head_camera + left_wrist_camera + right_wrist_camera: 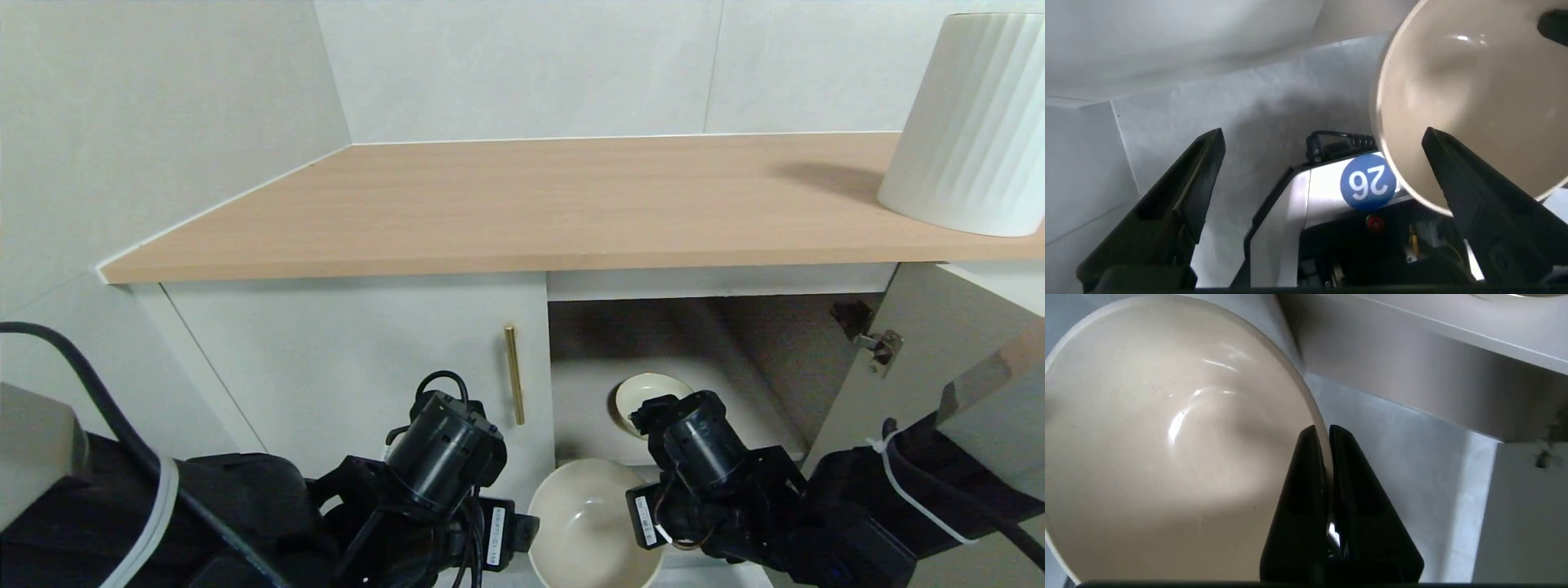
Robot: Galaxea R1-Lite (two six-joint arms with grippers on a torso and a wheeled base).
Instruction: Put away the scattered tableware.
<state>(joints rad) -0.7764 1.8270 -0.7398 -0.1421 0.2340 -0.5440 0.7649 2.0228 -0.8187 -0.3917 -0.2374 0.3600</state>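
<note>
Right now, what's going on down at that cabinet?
The right end effector is shut on the rim of a large cream bowl, holding it just in front of the open cabinet. A smaller dish sits inside it. The left end effector is open and empty, beside the bowl. A white ribbed container stands on the countertop.

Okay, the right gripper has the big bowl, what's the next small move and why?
Probably ease the right gripper forward into the cabinet: it is shut on the rim of the big bowl, which hangs outside, before the shelf, with bare room beside the small dish.
</note>
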